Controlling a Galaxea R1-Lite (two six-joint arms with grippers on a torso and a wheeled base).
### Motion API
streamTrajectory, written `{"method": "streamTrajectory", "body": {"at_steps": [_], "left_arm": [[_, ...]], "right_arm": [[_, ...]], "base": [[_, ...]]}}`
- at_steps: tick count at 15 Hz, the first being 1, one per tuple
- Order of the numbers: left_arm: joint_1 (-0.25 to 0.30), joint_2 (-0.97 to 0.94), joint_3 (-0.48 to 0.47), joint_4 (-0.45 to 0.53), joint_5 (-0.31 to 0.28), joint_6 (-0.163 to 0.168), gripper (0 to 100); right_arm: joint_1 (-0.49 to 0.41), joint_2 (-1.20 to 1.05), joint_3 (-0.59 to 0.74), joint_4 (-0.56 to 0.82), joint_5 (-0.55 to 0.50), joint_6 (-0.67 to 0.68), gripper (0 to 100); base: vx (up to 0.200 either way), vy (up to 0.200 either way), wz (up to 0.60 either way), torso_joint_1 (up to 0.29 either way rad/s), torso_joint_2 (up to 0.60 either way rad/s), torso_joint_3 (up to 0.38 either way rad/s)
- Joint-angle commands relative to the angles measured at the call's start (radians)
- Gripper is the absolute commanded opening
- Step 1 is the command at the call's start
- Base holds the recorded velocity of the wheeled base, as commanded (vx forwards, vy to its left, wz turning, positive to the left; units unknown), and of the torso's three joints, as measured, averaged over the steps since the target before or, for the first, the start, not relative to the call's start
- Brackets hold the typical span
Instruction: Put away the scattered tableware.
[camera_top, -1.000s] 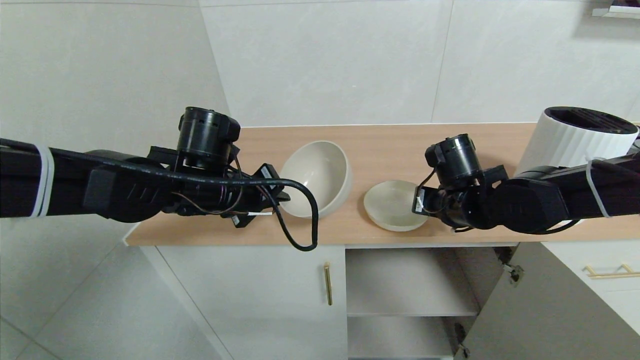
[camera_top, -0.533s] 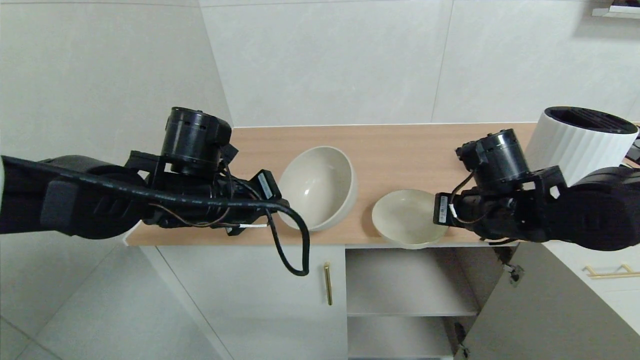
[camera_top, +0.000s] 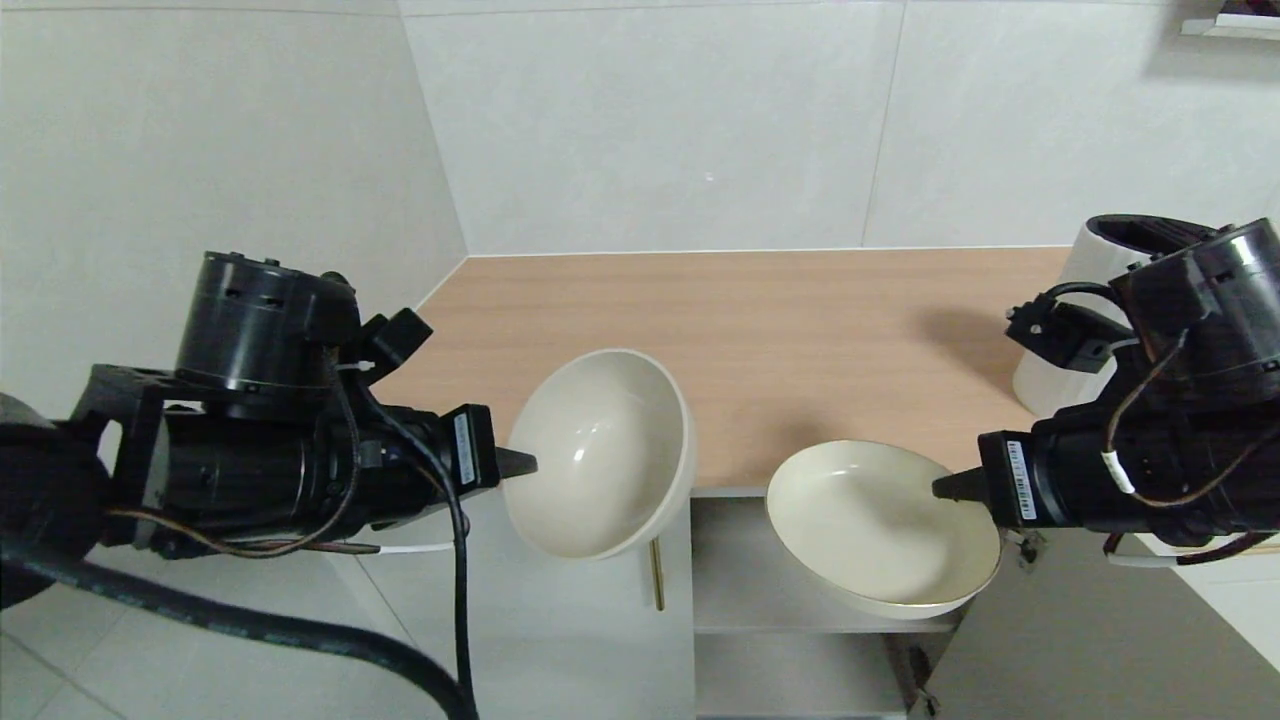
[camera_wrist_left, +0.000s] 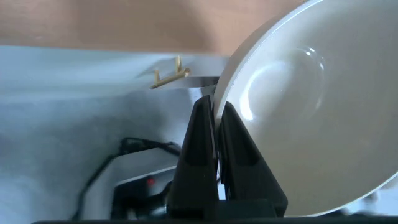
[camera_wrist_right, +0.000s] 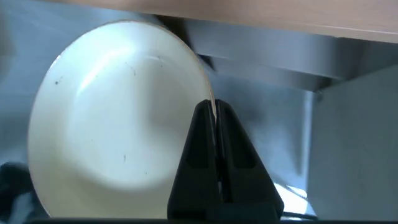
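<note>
i have the left tool (camera_top: 522, 463) pinching the left rim of the deep bowl (camera_top: 600, 455). the bowl is held tilted in the air at the near edge of the worktop (camera_top: 760, 320), and its lower part hangs in front of a shut cabinet door with a brass handle (camera_top: 656, 575). the right tool (camera_top: 948, 487) is pinched on the right rim of the shallow plate (camera_top: 880, 530), which hangs off the worktop in front of the open cupboard (camera_top: 800, 585) and its pale shelves. in the wrist views the fingers (camera_wrist_left: 202, 137) sit pressed either side of a rim. the worktop is light wood grain, ending at the left wall, with large pale wall tiles (camera_top: 650, 120) behind. a white ribbed canister (camera_top: 1085, 262) stands at the worktop's right end. the cupboard door (camera_top: 1080, 640) hangs open on the right.
</note>
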Motion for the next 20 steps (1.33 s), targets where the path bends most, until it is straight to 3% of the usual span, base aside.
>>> {"method": "streamTrajectory", "body": {"at_steps": [1, 3, 7, 20], "left_arm": [[0.000, -0.055, 0.017, 0.000, 0.000, 0.011, 0], [-0.001, -0.061, 0.017, 0.002, -0.006, 0.011, 0], [-0.001, -0.057, 0.017, 0.000, -0.020, 0.010, 0], [-0.001, -0.034, 0.011, -0.004, -0.020, 0.011, 0]], "right_arm": [[0.017, -0.050, -0.001, 0.003, 0.006, 0.001, 0], [0.019, -0.044, 0.013, -0.004, 0.002, 0.001, 0], [0.017, -0.013, 0.033, -0.033, -0.010, -0.014, 0], [0.012, 0.074, 0.037, -0.094, -0.074, -0.019, 0]], "base": [[0.000, 0.000, 0.00, 0.000, 0.00, 0.000], [0.000, 0.000, 0.00, 0.000, 0.00, 0.000], [-0.200, 0.000, 0.00, 0.007, 0.00, 0.001], [0.000, 0.000, 0.00, 0.000, 0.00, 0.000]]}}
